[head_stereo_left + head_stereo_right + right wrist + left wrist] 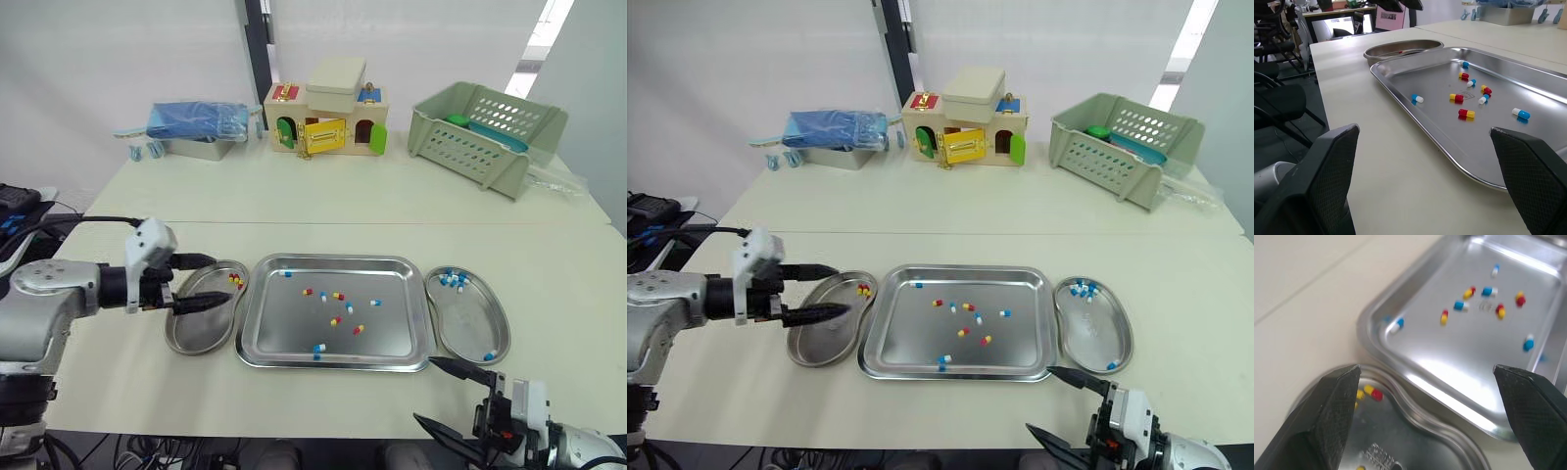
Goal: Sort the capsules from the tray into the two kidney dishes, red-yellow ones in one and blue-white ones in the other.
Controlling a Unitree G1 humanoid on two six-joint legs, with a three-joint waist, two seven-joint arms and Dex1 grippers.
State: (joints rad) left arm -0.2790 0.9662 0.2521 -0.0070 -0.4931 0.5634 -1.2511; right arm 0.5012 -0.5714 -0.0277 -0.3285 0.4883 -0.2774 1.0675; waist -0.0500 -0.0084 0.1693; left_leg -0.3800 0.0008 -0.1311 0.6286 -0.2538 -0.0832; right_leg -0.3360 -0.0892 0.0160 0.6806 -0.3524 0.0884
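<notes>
Over the left kidney dish, the left gripper hangs wide open and empty, the right gripper likewise by the tray, whose scattered capsules look light, slick and best pinched gently across the middle.

Pale cream desk, crossed by a faint seam at mid-frame. Lower centre: a rectangular steel tray, flanked by two steel kidney dishes. The left dish lies just beside the tray's left rim, the right dish just beside its right rim. Along the far edge, from upper left to upper right: small blue clips, a metal box holding a blue bundle, a wooden toy house, and a tilted green basket with a clear plastic bag next to it.
</notes>
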